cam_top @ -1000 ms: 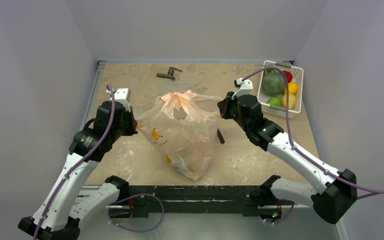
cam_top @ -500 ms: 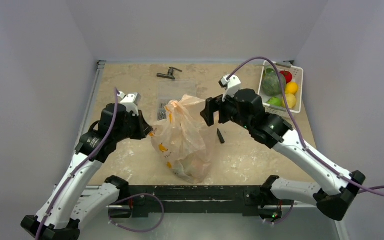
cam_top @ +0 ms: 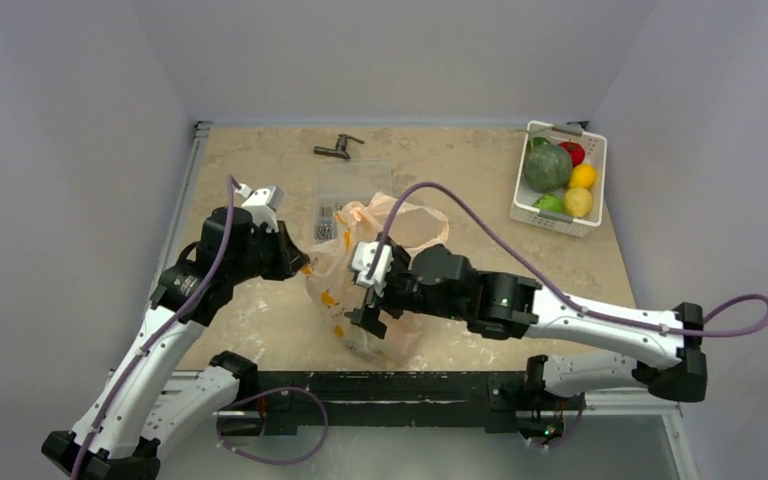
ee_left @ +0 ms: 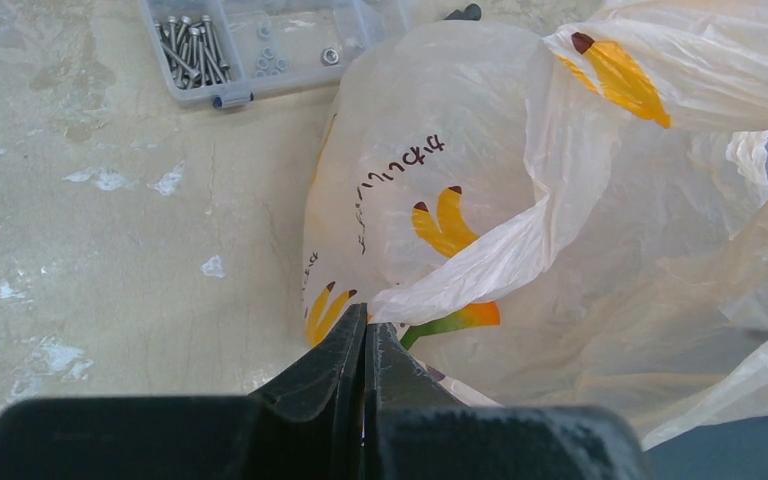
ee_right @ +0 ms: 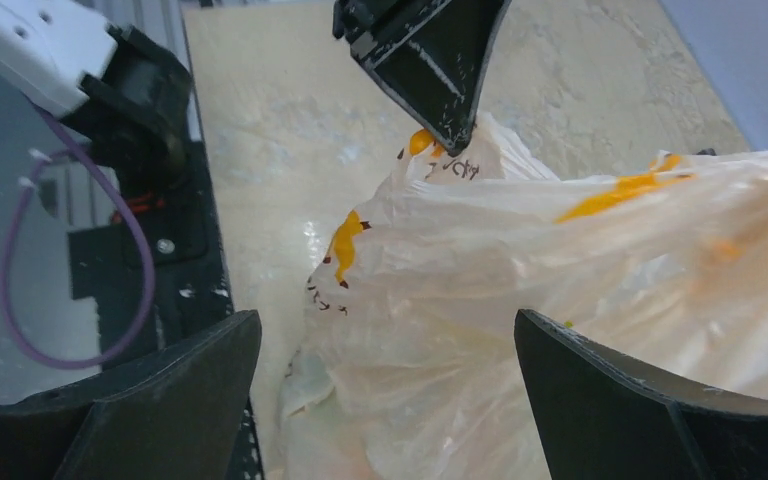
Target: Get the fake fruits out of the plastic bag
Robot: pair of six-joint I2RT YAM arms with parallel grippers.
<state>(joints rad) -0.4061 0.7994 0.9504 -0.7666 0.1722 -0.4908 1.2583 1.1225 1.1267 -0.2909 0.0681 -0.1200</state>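
Observation:
The peach-orange plastic bag [cam_top: 332,292] lies slumped in the middle of the table, with a loop handle [cam_top: 410,213] at its far side. My left gripper [cam_top: 305,267] is shut on a fold of the bag's left edge; in the left wrist view its jaws [ee_left: 365,318] pinch the film [ee_left: 480,150]. My right gripper [cam_top: 368,303] hovers open over the near part of the bag. Its fingers stand wide on either side of the crinkled film [ee_right: 520,260], with nothing held. The fake fruits are hidden inside the bag.
A clear parts box [cam_top: 345,195] with screws sits just behind the bag. A dark tool [cam_top: 337,148] lies near the back wall. A white basket [cam_top: 560,222] at the back right holds a dark green vegetable and red, yellow and green pieces.
My right gripper let go of the bag's handle, opened wide and swung toward the near side and left over the bag's front. The bag sagged. My left gripper keeps its hold.

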